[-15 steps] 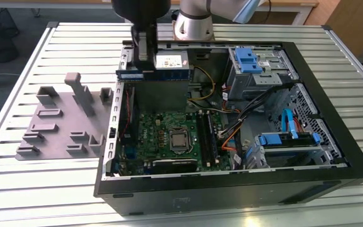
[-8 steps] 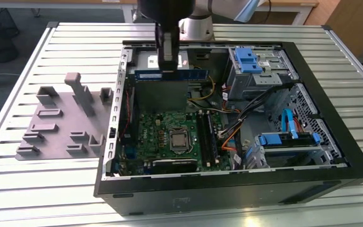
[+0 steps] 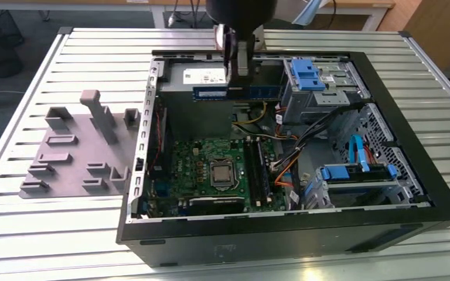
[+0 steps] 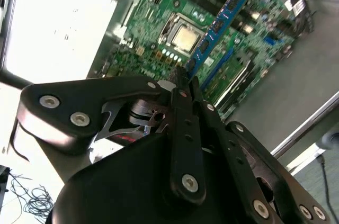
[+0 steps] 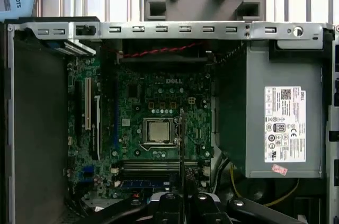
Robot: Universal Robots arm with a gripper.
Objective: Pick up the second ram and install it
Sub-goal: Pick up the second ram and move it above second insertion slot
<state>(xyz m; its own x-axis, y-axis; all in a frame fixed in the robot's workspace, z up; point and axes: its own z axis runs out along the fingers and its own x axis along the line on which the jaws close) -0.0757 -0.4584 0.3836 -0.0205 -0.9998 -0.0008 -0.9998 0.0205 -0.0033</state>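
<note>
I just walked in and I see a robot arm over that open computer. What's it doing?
The gripper is shut on the second ram, a thin blue memory stick, and holds it in the air over the open computer case. The stick is not plugged into the green motherboard yet. A grey tray sits on the table beside the case, at the exterior view's left.

The gripper (image 4: pixel 183 82) is glossy black: flat linkage bars (image 4: pixel 183 144) with rounded ends, pinned by silver screws (image 4: pixel 190 182) — beneath a dark cylindrical wrist (image 3: pixel 241 14).
</note>
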